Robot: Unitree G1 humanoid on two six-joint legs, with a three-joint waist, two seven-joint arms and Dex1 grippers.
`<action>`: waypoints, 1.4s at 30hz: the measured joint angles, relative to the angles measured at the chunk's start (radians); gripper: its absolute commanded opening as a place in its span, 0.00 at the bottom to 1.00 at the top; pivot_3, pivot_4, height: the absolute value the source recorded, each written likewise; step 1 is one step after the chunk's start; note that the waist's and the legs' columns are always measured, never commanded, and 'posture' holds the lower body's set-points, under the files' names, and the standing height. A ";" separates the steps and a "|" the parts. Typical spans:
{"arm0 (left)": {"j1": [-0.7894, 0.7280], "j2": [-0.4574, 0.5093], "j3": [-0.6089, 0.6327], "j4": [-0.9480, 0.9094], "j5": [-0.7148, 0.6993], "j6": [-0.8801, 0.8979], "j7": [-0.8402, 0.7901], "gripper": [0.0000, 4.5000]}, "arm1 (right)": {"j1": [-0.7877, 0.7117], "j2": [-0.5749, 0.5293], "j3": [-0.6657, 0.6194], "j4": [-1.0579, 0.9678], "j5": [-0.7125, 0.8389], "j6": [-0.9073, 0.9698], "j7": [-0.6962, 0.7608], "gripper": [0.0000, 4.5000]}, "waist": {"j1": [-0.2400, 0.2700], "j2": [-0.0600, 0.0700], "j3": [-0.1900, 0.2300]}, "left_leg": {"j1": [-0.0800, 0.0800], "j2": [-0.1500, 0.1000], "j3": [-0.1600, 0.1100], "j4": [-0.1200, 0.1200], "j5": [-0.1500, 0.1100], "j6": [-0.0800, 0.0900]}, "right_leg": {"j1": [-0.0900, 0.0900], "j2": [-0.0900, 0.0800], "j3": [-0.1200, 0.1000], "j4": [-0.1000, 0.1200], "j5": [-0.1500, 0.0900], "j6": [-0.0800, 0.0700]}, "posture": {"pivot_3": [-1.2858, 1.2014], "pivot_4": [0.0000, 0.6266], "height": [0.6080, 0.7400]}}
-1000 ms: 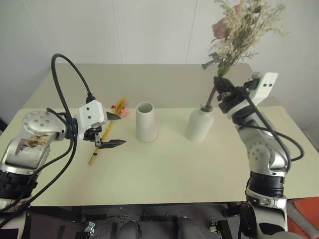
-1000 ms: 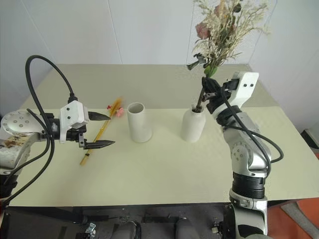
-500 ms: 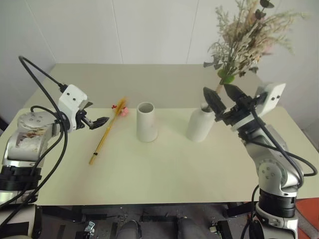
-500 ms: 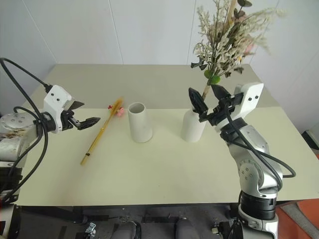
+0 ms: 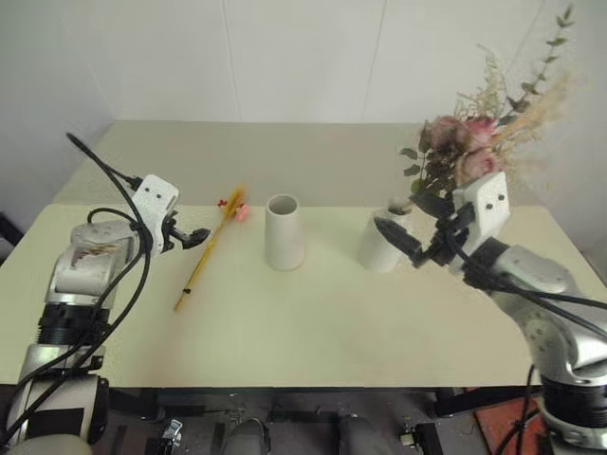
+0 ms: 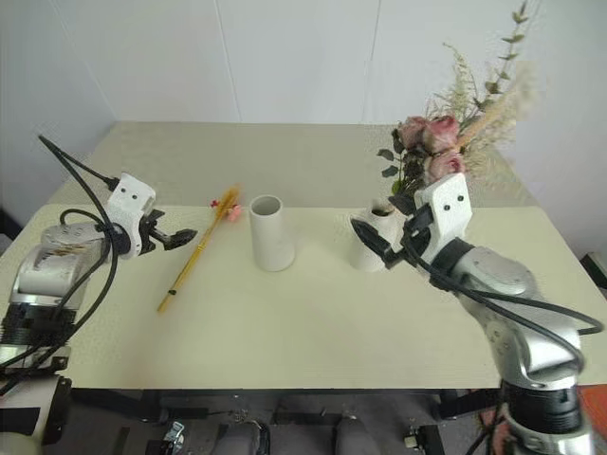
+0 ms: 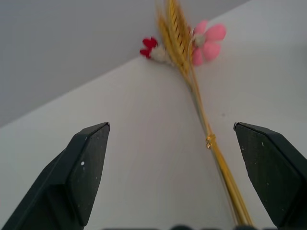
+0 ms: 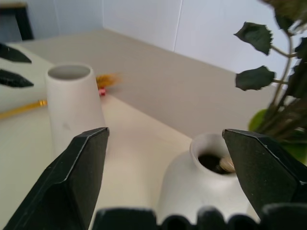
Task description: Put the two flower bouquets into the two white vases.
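Matte white ceramic makes both vases: a tapered, wide-mouthed cylinder (image 5: 284, 232) and a round-shouldered bottle (image 5: 383, 242) now holding the bushy rose bouquet (image 5: 469, 152). The slim wheat bunch (image 5: 211, 246) lies flat on the pale counter (image 5: 313, 322). Since a second ago the right gripper (image 5: 413, 248) has released the roses and backed off, jaws wide; the left gripper (image 5: 194, 237), jaws spread, has neared the wheat.

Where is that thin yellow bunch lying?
The slim yellow bunch lies flat on the table, between the left gripper and the wide-mouthed vase.
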 measured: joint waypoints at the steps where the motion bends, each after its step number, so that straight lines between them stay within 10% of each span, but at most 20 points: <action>1: 0.000 -0.014 -0.009 0.006 0.003 0.011 0.002 1.00 | 0.035 -0.036 -0.019 -0.025 0.023 0.012 0.039 0.99 | 0.002 0.000 0.000 | -0.001 0.000 0.000 0.000 0.000 0.000 | -0.001 0.000 0.000 0.000 0.000 0.000 | 0.52 0.24 1.00; 9: -0.018 -0.042 -0.054 0.034 0.024 0.059 -0.004 1.00 | 0.097 -0.193 -0.138 -0.187 0.232 0.068 0.197 0.99 | 0.003 -0.002 0.000 | 0.002 0.000 0.000 0.000 0.000 0.000 | 0.002 0.000 0.000 0.001 0.000 0.000 | 0.52 0.24 1.00; 23: -0.143 -0.086 -0.118 0.205 0.040 0.048 -0.050 0.00 | 0.073 -0.250 -0.163 -0.183 0.292 0.104 0.165 1.00 | 0.009 -0.002 0.000 | 0.001 0.000 0.000 0.000 0.000 0.000 | 0.001 0.000 0.000 0.000 0.000 0.000 | 0.52 0.24 1.00; 31: -0.186 -0.170 -0.028 0.343 0.050 -0.164 0.059 0.00 | 0.115 -0.251 -0.189 -0.185 0.292 0.112 0.155 1.00 | 0.012 -0.003 -0.001 | 0.000 0.000 -0.001 0.001 0.000 0.000 | 0.001 0.000 0.000 0.000 0.000 0.000 | 0.52 0.24 1.00; 42: -0.556 -0.451 0.472 0.401 -0.412 -0.599 0.172 0.00 | 0.180 -0.202 -0.208 -0.224 0.236 0.080 0.088 1.00 | 0.021 -0.005 -0.001 | -0.004 -0.003 -0.003 0.004 0.000 0.000 | 0.001 -0.002 -0.002 -0.001 0.001 0.002 | 0.52 0.24 1.00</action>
